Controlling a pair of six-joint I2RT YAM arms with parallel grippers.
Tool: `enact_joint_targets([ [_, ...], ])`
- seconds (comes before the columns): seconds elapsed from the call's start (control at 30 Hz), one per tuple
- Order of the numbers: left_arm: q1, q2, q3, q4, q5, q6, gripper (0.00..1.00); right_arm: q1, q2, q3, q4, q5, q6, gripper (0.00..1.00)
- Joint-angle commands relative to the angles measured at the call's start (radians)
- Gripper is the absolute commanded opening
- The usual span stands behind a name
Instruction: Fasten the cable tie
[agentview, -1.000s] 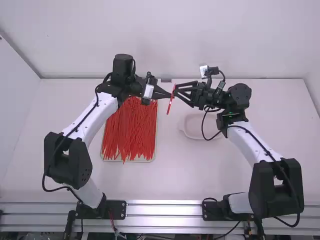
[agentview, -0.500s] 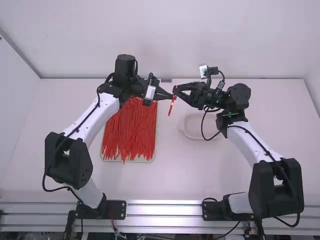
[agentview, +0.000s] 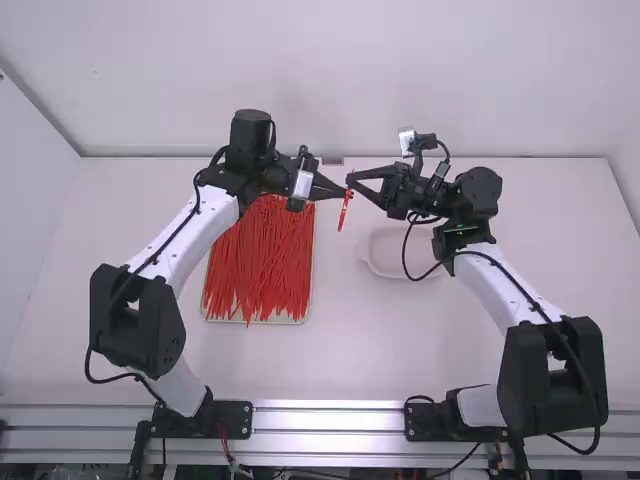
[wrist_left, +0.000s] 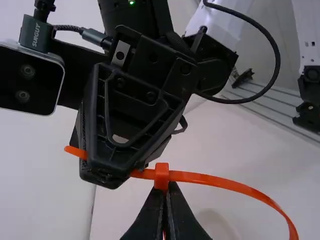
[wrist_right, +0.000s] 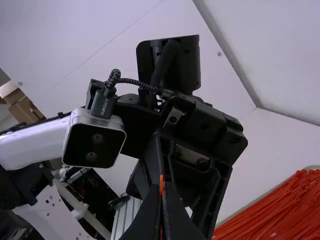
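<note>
Cable tie (wrist_left: 210, 179) aloft over the gap between tray (agentview: 313, 280) and white bowl (agentview: 368, 260); head pinched in closed left gripper (wrist_left: 164, 192), tail clamped in closed right gripper (wrist_right: 161, 192); likely to slip free on a skewed pull, or twist loose at the head.

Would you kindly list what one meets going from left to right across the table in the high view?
Pile of red cable ties → single cable tie held up between the two arms → white dish.
</note>
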Motion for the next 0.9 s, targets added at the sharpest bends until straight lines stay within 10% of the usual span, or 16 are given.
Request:
enact_joint_targets([
  [0.0,-0.005,0.0,-0.004,-0.008,-0.003,0.007,0.02,-0.003,0.0,0.003,0.004,-0.005,-0.001,0.0],
  [0.87,-0.005,0.0,-0.167,-0.006,-0.116,0.008,0.02,-0.025,0.0,0.003,0.115,0.005,0.066,0.0],
])
